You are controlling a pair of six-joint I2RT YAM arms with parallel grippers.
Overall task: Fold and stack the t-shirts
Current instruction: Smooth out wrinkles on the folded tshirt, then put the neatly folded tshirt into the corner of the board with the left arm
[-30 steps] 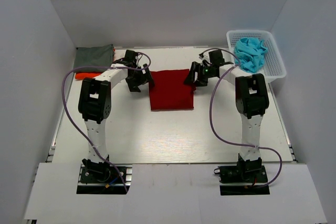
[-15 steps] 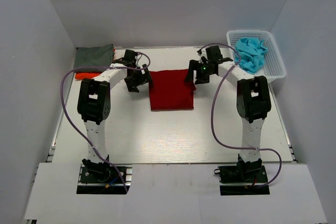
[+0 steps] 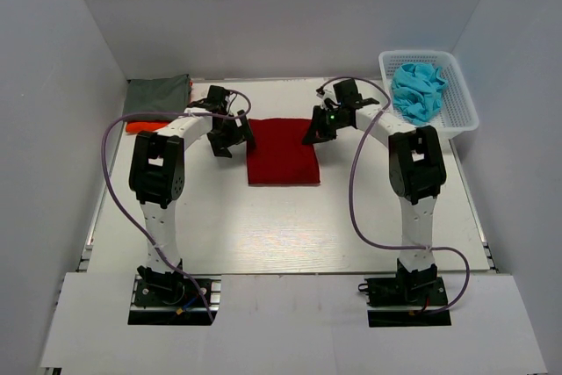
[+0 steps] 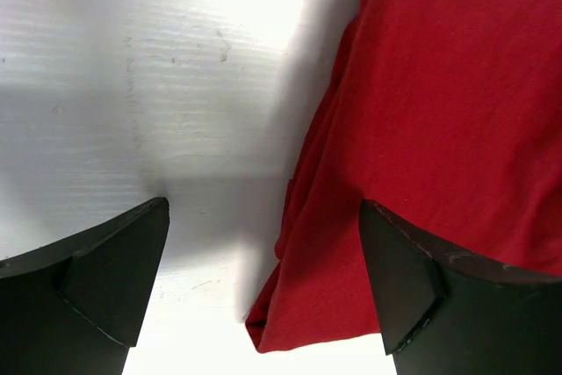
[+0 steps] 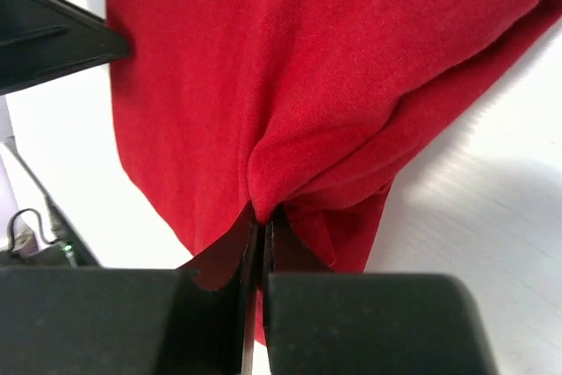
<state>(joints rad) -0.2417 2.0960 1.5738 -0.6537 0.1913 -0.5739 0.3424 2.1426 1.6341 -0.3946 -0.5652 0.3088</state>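
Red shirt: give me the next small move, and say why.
Probably lower and close the left gripper on the edge of the red shirt beneath it: its jaws stand open astride that edge, while the right gripper is shut on the opposite edge.

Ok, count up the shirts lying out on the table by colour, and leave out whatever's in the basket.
Red shirt: 1
Grey-green shirt: 1
Orange shirt: 1
Total: 3
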